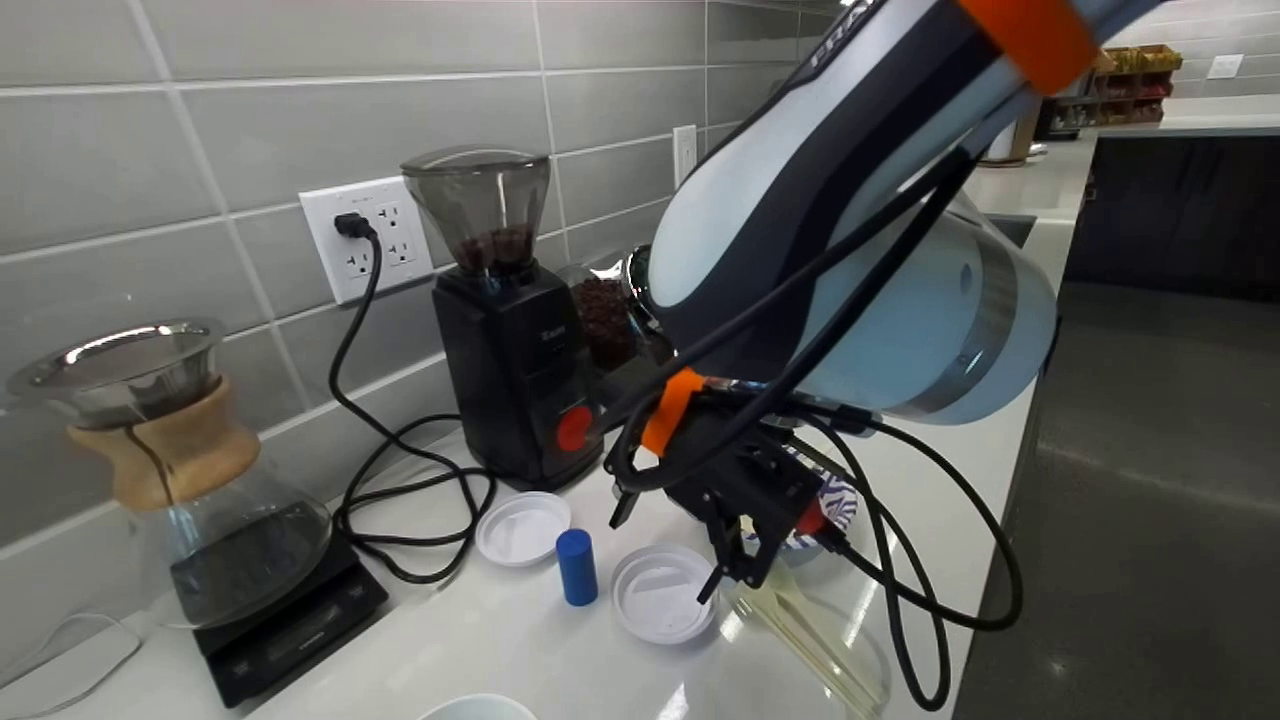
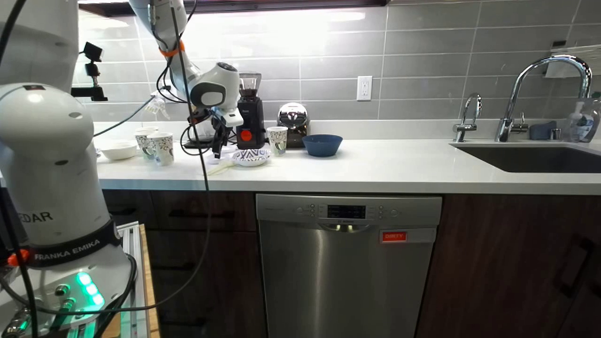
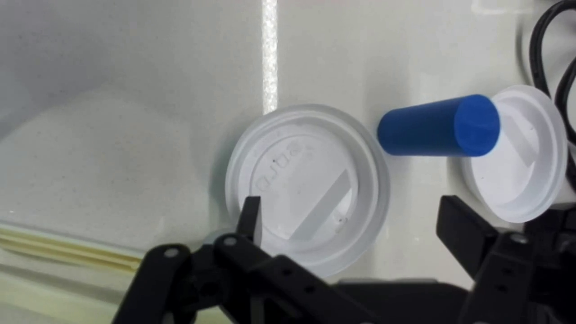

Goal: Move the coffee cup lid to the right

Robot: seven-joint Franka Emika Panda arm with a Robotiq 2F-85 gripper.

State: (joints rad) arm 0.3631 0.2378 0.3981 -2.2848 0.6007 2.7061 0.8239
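Observation:
The coffee cup lid point(image 1: 658, 600) is whitish and round with a raised ring rim. It lies flat on the counter in an exterior view and fills the middle of the wrist view point(image 3: 301, 175). My gripper point(image 3: 348, 204) is open with nothing between its fingers. In the wrist view its left finger overlaps the lid's lower left and its right finger is off past the lid's right side. In an exterior view the gripper point(image 1: 665, 545) hangs tilted over the lid, apparently above the counter. I cannot make out the lid in an exterior view where the gripper point(image 2: 218, 148) shows small.
A blue cylinder point(image 1: 577, 568) stands beside the lid, with a plainer white disc point(image 1: 523, 530) past it. Pale utensils point(image 1: 800, 635) and a patterned plate point(image 2: 251, 157) lie nearby. A black grinder point(image 1: 515, 370) and its cord stand by the wall. Several paper cups point(image 2: 161, 149) stand on the counter.

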